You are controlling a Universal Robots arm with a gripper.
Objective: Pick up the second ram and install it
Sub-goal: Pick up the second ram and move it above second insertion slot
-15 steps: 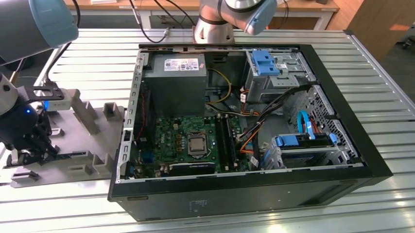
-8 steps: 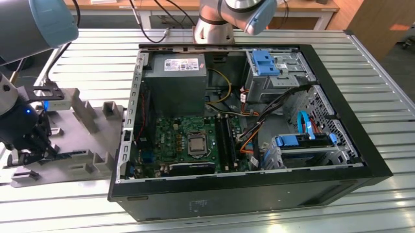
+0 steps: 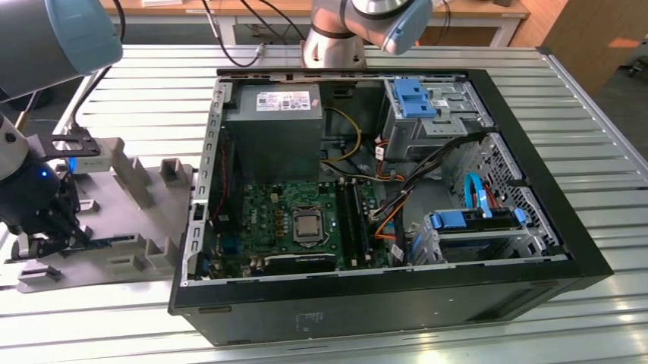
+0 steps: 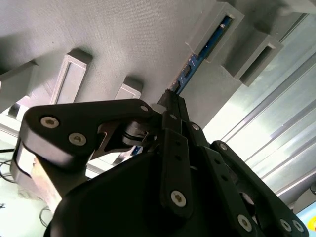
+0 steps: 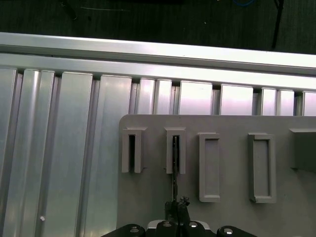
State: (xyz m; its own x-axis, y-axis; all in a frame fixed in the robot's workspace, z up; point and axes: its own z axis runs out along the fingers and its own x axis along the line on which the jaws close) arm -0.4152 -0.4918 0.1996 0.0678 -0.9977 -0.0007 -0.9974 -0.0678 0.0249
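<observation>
Exterior view's lower left | black gripper (image 5: pixel 177 203) is pinching thin green-blue memory stick (image 4: pixel 189 71) in grey holder (image 5: pixel 148 197); likely light, stiff, fragile | hold mid-edge

The black pincer (image 4: pixel 173 98) fills the foreground, its tips closed on the middle of the second ram (image 4: pixel 203 48), which stands edge-on in a slotted grey holder (image 4: pixel 123 34) on the ribbed metal surface (image 4: pixel 276 128).

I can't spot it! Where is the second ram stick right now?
The second ram sits on edge in a slot of the grey holder, at the exterior view's left, beside the open computer case. The gripper is right at it.
</observation>
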